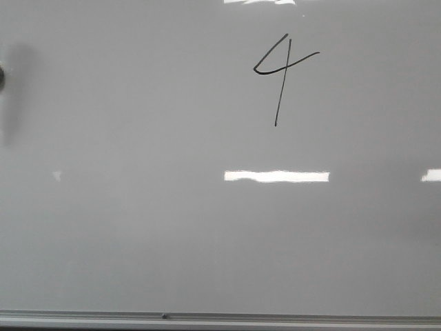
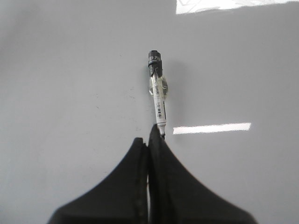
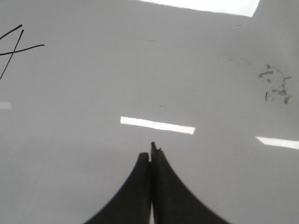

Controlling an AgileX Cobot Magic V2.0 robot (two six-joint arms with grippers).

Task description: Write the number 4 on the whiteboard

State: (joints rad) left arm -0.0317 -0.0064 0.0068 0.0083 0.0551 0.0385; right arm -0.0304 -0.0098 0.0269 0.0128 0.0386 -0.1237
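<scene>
Marker (image 2: pixel 159 91): slim white barrel with a printed barcode label, a clear bulge near the far end, black tip section pointing away from the camera. Faint shadow falls beside it. Smudge (image 3: pixel 275 84): patch of dark grey marker residue, broken and speckled, with a few finer specks nearby. Dark round object (image 1: pixel 1 74) at the left edge of the front view, mostly cut off; identity unclear.

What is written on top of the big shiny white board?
A thin black marker-drawn number 4 sits on the glossy pale grey whiteboard, with bright light reflections and a few grey smudges. The closed left gripper is in front of a black-capped marker pen, hiding its lower end.
</scene>
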